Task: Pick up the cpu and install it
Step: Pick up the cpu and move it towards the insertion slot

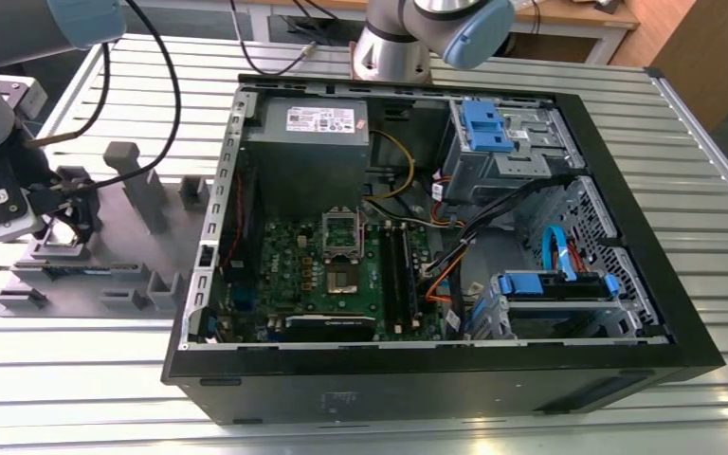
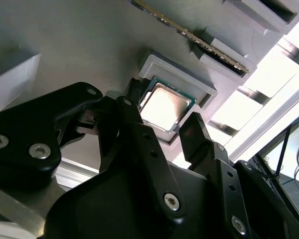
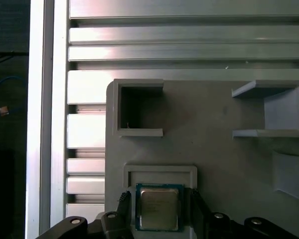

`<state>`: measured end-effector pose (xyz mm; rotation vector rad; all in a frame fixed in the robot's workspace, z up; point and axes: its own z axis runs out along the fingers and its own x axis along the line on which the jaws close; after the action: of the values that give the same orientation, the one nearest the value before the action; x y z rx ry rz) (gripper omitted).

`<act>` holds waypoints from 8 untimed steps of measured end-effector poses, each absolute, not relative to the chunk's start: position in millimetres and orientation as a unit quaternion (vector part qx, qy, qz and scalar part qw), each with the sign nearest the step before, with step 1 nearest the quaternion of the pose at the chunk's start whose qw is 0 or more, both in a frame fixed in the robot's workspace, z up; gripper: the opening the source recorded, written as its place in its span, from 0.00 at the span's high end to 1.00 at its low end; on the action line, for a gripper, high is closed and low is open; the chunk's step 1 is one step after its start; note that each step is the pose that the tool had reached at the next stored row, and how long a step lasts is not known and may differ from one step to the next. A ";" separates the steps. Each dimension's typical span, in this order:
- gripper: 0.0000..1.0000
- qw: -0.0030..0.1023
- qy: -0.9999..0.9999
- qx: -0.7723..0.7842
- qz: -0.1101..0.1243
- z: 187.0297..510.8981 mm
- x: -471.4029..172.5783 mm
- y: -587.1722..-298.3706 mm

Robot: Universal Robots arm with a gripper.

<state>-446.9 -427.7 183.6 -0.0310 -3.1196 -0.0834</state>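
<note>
While the cpu (image 3: 158,207) lies flat, metal top up, in a shallow pocket (image 3: 159,172) of the grey fixture (image 3: 214,144), the gripper (image 3: 159,214) straddles it. Its fingers (image 3: 125,206) are spread, one beside each opposite edge, seemingly not touching. The pick looks to be the step in hand, and closing calls for even contact on both edges. Being square, the cpu has no long axis; its sides run parallel to the pocket walls.
</note>
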 end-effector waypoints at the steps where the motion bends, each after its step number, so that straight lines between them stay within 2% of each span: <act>1: 0.41 0.010 -1.000 -0.009 -0.027 183.6 -446.9 -427.7; 8: 0.41 0.011 -1.000 -0.004 -0.026 183.5 -446.9 -427.7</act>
<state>-446.9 -427.7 183.5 -0.0137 -3.1194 -0.0824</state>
